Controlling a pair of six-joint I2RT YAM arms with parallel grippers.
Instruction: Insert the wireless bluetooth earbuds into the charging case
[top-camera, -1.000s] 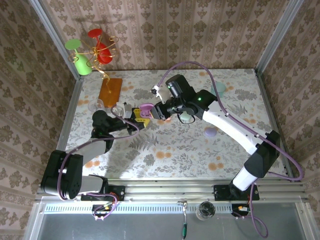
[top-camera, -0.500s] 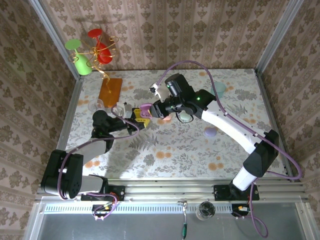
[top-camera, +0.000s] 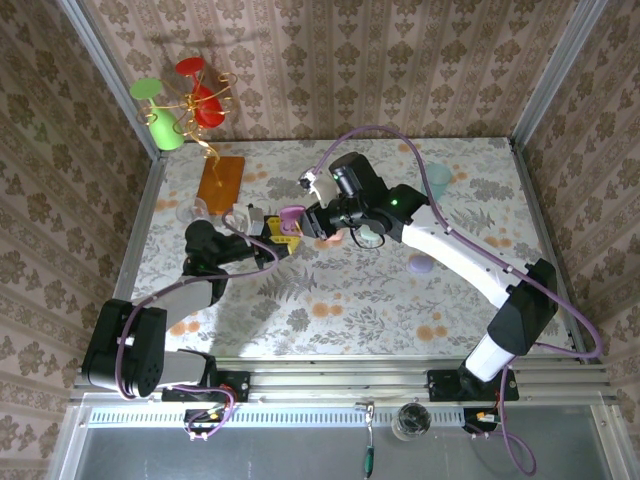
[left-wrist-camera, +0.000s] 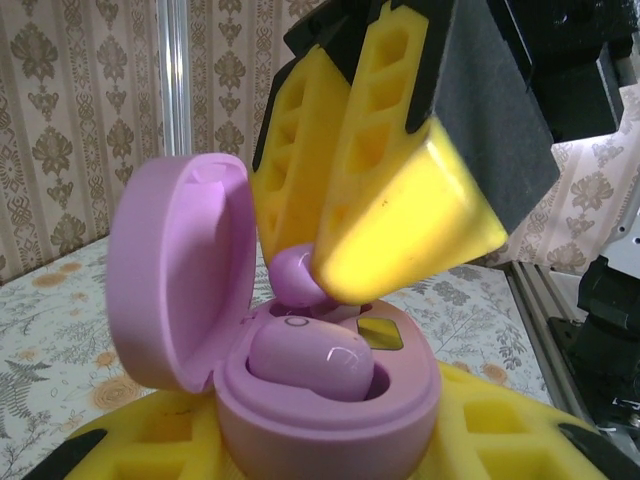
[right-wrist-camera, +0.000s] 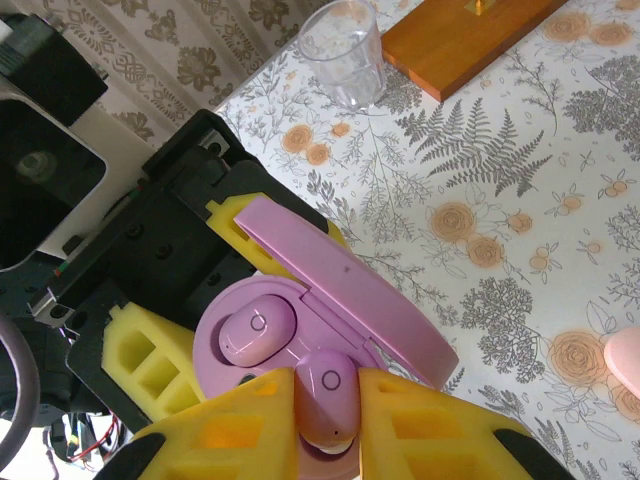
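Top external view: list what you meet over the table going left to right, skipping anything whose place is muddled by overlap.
wooden board → open lilac charging case → loose lilac oval case

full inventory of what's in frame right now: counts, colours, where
charging case: 1, lilac, lid open, held above the table
earbuds: 2, lilac; one seated in the case, one pinched just over the other socket
pebble case: 1, lilac, closed, on the table right of centre
clear cup: 1, transparent, back left
wooden board: 1, orange-brown, back left beside the cup
ornament: 1, gold wire with red and green pieces, back left corner
mint cup: 1, pale mint, back right
table: 1, floral cloth
left gripper: 1, yellow pads, shut on the charging case
right gripper: 1, yellow pads, shut on an earbud
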